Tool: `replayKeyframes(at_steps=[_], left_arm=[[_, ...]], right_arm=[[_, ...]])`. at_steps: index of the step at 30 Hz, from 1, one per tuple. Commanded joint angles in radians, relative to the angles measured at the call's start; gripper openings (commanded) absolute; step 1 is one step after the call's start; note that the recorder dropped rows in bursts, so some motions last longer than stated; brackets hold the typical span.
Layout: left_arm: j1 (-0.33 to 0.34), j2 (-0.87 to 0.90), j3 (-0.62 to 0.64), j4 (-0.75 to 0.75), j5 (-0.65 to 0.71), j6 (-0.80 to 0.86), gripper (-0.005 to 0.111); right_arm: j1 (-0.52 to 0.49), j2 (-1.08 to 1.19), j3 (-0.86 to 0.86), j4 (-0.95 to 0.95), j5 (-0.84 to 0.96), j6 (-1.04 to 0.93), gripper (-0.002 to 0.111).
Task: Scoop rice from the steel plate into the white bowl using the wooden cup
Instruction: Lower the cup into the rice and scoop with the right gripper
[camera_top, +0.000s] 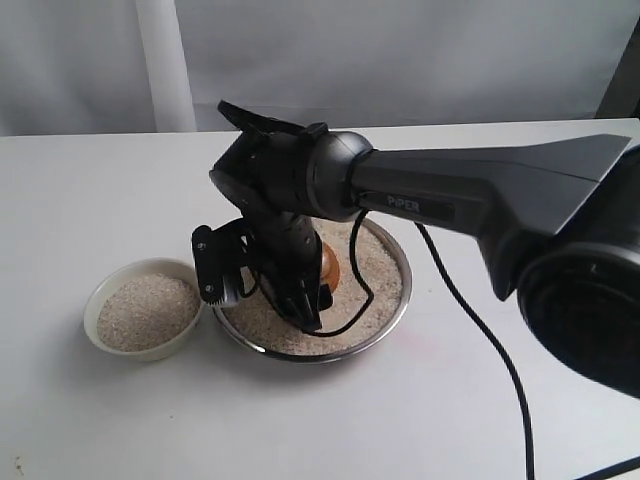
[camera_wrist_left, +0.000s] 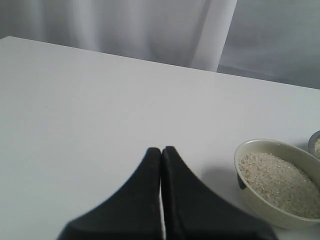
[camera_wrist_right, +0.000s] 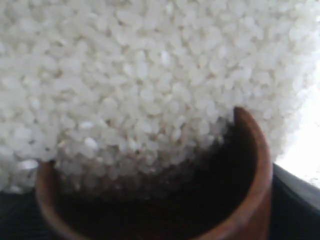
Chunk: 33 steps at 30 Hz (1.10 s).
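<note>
**A:** Where is the wooden cup right now?

**B:** Low in the steel plate, gripped by the right gripper. The jaws stand wide apart, one on each side of the cup's body.

**A:** And how does the cup sit in the rice?

**B:** The right wrist view shows it tipped, with its mouth pushed into the heap. Grains crowd against the brown rim and some lie just inside the dark hollow.

**A:** What about the white bowl?

**B:** It stands on the table just beside the plate, on the left in the exterior view. Rice fills it close to the rim.

**A:** And the left gripper?

**B:** Its two black fingers are pressed together with nothing between them. It hangs over bare tabletop, with the bowl near it.
</note>
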Motion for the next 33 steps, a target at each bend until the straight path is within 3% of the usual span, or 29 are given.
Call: replayKeyframes(at_steps=[1,16,33], left_arm=[[0.0,-0.002,-0.004,0.003,-0.007,-0.001,0.0],[0.0,-0.002,-0.004,0.003,-0.007,-0.001,0.0],[0.0,-0.002,-0.004,0.003,-0.007,-0.001,0.0]], right_arm=[[-0.007,-0.001,-0.005,0.109,-0.047,0.006,0.0],[-0.065,-0.003,-0.005,0.363,-0.093,0.028,0.0],[-0.127,-0.016,0.0,0.514,-0.098,0.023,0.0]])
